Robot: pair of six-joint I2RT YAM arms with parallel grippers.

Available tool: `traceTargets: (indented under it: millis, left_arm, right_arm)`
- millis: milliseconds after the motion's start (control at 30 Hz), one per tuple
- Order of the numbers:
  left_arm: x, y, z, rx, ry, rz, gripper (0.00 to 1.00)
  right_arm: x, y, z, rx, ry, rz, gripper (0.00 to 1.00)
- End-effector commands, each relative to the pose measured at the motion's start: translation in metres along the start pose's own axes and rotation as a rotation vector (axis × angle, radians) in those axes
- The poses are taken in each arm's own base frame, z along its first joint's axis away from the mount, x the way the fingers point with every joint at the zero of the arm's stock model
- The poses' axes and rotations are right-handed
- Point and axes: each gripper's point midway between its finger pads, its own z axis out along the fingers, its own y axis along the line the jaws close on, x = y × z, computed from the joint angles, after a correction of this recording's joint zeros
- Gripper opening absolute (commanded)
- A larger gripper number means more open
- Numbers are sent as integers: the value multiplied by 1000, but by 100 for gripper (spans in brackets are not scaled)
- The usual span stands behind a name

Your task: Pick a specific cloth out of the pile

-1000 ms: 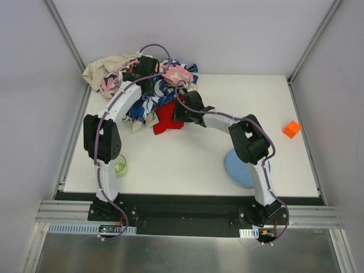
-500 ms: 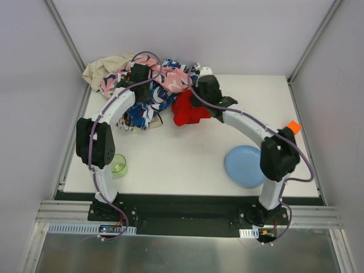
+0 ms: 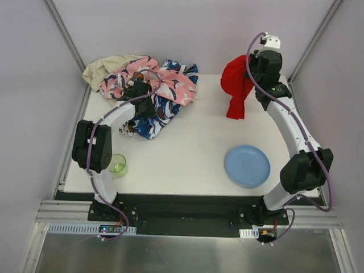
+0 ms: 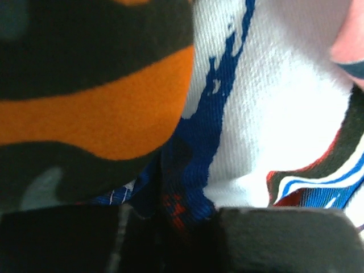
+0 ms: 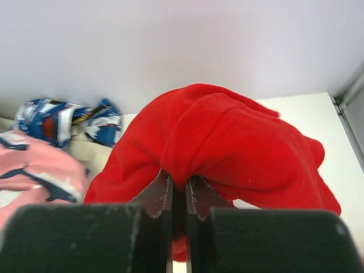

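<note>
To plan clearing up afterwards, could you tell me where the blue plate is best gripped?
I'd pinch the blue plate by its near rim, coming down from above with one claw finger inside and one outside; it lies flat, so only the raised rim offers a hold.

Bright, even light over the table (image 3: 187, 153); my wrist views are weaker.
From overhead I see sharp detail and only faint, soft shadows on the table. My left wrist camera sits so close to the pile (image 4: 273, 114) that the near folds blur and the white patch blows out. My right wrist view is clear on the cloth (image 5: 227, 142), its foreground dark.
</note>
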Motion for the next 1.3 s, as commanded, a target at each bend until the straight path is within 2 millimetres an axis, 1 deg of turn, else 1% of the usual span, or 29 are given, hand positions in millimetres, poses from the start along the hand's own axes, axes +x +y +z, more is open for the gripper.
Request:
traceTargets:
  millis: [0,33,100,133,167,200,233,267,300,333,367,400,433,500,533,567,600,633,667,733,767,833,900,933,967,1033,1067,1167,1267]
  left_arm:
    - [27,-1,-12,55,79,-52,15]
    - [27,-5,-16,69,76,-40,26]
    - [24,-13,-29,103,57,-16,50]
    - [21,-18,-39,123,38,-2,62]
    - [19,-23,-48,147,25,12,70]
    - [16,-32,-60,180,6,27,85]
    - [14,-39,-74,213,-16,45,99]
    - [14,-46,-86,242,-33,67,99]
    - [12,-53,-102,272,-61,91,99]
    - [13,-58,-115,297,-83,122,99]
    - [13,-61,-129,318,-112,141,99]
    - [14,-63,-143,341,-136,156,99]
    - [17,-63,-153,362,-145,163,99]
    - [16,-61,-177,387,-201,160,99]
    - [17,-58,-184,388,-218,156,99]
    - [18,-56,-193,392,-239,150,99]
    - [18,-53,-198,386,-257,140,99]
    - [19,-48,-205,379,-281,134,99]
    - [18,-42,-208,358,-306,124,99]
    - [15,-26,-220,303,-376,97,99]
    - [13,-14,-221,253,-406,73,99]
    - [13,5,-229,186,-460,21,99]
    - [17,20,-232,145,-498,-28,99]
    - [20,27,-232,125,-513,-51,99]
    - [22,34,-234,111,-531,-72,99]
    - [29,48,-232,73,-553,-113,99]
    - [33,52,-230,69,-555,-122,99]
    - [47,63,-222,46,-552,-151,99]
    - [55,76,-215,8,-559,-152,99]
  right_arm:
    - [4,-38,22,54,25,57,1]
    - [11,-48,29,70,42,76,1]
    - [29,-66,43,96,85,112,1]
    - [46,-74,52,110,122,120,1]
    - [59,-81,58,120,157,125,1]
    - [75,-85,64,124,200,124,1]
    - [91,-88,69,133,241,156,6]
    - [108,-92,72,143,287,167,14]
    - [123,-93,74,138,330,183,26]
    - [135,-93,75,122,362,202,41]
    - [144,-92,75,110,386,220,49]
    - [150,-90,73,79,406,244,53]
    - [151,-89,71,68,408,257,57]
    - [146,-87,65,56,401,255,72]
    - [139,-88,59,55,387,243,89]
    - [129,-99,52,75,362,236,99]
    - [121,-103,44,90,343,219,96]
    - [112,-106,33,101,322,201,96]
    - [105,-113,20,142,298,184,96]
    - [99,-124,-6,198,268,156,96]
    - [99,-128,-19,226,259,149,96]
    - [112,-134,-48,261,263,156,96]
    - [132,-138,-73,300,270,205,96]
    - [134,-140,-86,322,239,239,96]
    - [148,-143,-94,342,237,263,96]
    - [164,-151,-109,392,219,295,96]
    - [177,-154,-117,405,237,291,96]
    - [197,-159,-132,422,264,255,96]
    - [205,-173,-139,500,201,280,96]
